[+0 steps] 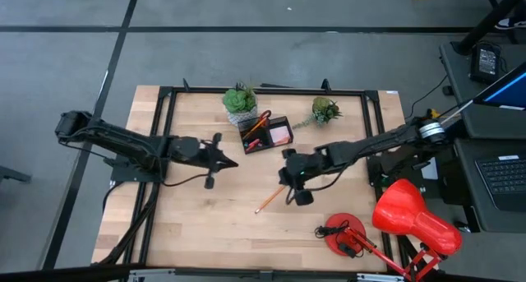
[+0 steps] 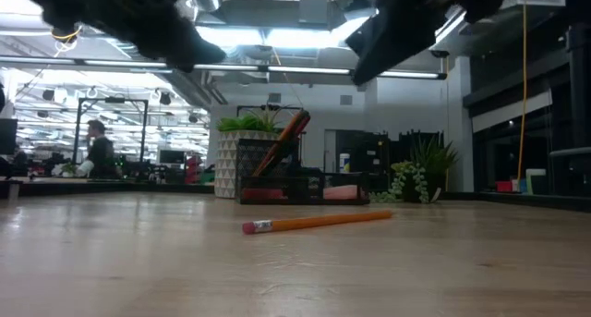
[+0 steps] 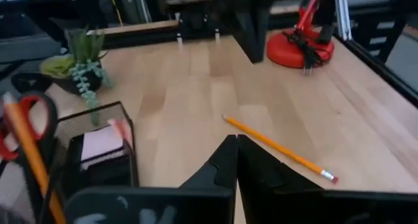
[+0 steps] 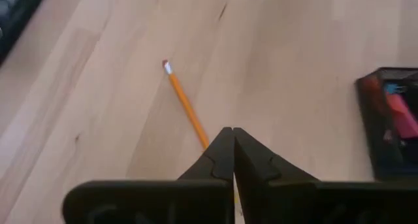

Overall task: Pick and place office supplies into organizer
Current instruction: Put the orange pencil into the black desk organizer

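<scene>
An orange pencil (image 1: 269,200) lies flat on the wooden table, its eraser end toward the near edge (image 4: 186,106). The black organizer (image 1: 265,134) stands at the far middle. It holds red-handled scissors (image 3: 19,119), another orange pencil (image 3: 29,155) and a pink sticky-note pad (image 1: 280,135). My right gripper (image 1: 282,180) hangs shut in the air above the pencil's far end (image 4: 232,134), touching nothing. My left gripper (image 1: 234,163) is shut and empty, raised above the table left of the organizer, pointing toward the right (image 3: 236,142).
Two green potted plants (image 1: 240,103) (image 1: 325,111) flank the organizer at the far edge. A red desk lamp (image 1: 411,216) with a round base (image 1: 343,233) stands at the near right. Bare wood surrounds the pencil (image 2: 319,222).
</scene>
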Motion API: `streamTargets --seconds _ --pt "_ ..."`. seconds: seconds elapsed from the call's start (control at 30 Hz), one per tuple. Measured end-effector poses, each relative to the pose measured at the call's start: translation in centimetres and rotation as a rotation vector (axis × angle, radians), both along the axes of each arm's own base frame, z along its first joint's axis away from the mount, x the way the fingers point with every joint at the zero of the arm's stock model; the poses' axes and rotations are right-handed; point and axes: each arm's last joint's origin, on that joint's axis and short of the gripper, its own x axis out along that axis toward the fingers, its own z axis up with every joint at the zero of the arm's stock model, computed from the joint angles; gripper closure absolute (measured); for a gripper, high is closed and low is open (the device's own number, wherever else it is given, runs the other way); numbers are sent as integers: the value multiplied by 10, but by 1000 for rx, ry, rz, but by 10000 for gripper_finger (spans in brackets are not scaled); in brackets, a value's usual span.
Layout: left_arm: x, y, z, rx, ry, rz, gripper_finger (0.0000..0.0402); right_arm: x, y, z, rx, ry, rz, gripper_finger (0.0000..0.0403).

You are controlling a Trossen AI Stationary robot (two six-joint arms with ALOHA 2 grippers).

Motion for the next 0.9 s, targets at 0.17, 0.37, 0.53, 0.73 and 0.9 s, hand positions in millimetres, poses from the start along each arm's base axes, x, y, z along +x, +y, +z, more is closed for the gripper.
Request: streamTargets --seconds 0.17,0.37,0.53,0.73,0.9 --pt "-21 2 -6 -47 -49 16 400 25 14 -1 -28 107 32 370" --pt "-30 3 -11 -64 -71 19 400 46 33 -10 -78 218 100 318" --pt "-32 3 -15 -61 -50 19 400 58 44 -25 -97 257 131 278" --pt "-33 2 -16 -62 -30 -22 400 65 46 -47 -89 316 93 248" --pt "-33 2 -17 -53 -19 -28 400 68 46 -66 -117 371 81 240"
